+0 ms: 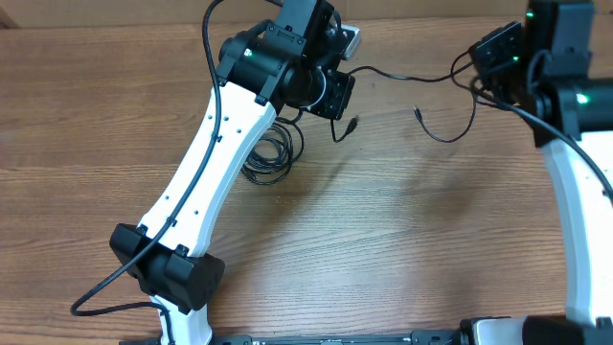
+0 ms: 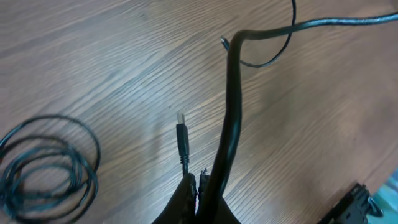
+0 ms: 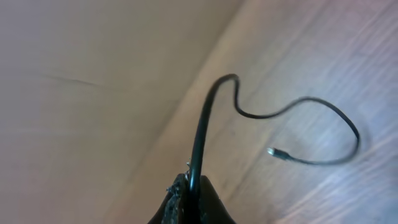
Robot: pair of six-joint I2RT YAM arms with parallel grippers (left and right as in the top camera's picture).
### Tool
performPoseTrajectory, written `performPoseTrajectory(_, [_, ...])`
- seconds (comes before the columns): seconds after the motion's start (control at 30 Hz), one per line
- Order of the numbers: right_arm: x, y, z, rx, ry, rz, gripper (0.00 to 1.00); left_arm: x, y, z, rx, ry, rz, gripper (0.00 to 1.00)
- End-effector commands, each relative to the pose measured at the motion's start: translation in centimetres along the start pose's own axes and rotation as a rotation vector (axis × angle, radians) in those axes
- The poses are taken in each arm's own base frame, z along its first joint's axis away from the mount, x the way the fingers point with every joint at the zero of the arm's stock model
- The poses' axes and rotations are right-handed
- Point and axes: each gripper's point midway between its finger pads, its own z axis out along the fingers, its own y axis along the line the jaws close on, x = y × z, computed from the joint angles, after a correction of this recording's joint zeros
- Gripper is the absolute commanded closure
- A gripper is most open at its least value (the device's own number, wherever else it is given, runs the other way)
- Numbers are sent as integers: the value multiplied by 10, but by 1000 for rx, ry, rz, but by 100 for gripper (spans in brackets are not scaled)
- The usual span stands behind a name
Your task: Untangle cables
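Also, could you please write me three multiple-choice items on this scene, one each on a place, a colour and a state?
1. Where does the coiled cable lie?
A. On the table, beside the left arm
B. Hanging off the table edge
C. On top of a box

2. What colour is the cable in the left hand?
A. White
B. Black
C. Red

3. What state is the left hand in?
A. Open and empty
B. Shut on the cable
C. Out of view

Answers: A, the coil rests on the wood next to the white arm; B, it shows black in the wrist view; B, the hand clamps it at the bottom of the left wrist view.
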Motion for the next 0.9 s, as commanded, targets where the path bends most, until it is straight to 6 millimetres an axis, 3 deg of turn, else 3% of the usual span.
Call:
performPoseTrajectory(0.0, [-1, -7, 11, 41, -1, -26, 96, 1, 15, 2, -76, 0, -92, 96])
performPoseTrajectory(0.4, [9, -22, 29, 105, 44, -28, 96, 14, 17, 28, -70, 43, -111, 94])
performPoseTrajectory(0.43, [10, -23, 30, 108, 45, -28, 96, 15, 17, 30, -69, 46, -111, 87])
performPoseTrajectory(0.47, [10, -24, 31, 113, 49, -29, 96, 16, 17, 31, -69, 49, -110, 74])
performPoseTrajectory(0.5, [11, -23, 31, 110, 54, -45, 96, 17, 16, 33, -68, 52, -107, 46])
performPoseTrajectory(0.53, [12, -23, 31, 108, 56, -58, 96, 18, 16, 34, -67, 52, -106, 28])
performPoseTrajectory(0.57, [12, -23, 32, 108, 57, -72, 96, 18, 16, 35, -67, 52, -106, 20])
performPoseTrajectory(0.63, [11, -23, 32, 105, 57, -98, 96, 18, 16, 35, -68, 52, -105, 13])
performPoseTrajectory(0.7, [11, -23, 33, 108, 56, -122, 96, 18, 16, 35, -68, 51, -105, 0])
performPoseTrajectory(0.87, [11, -24, 35, 108, 63, -211, 96, 17, 20, 34, -81, 47, -120, 0])
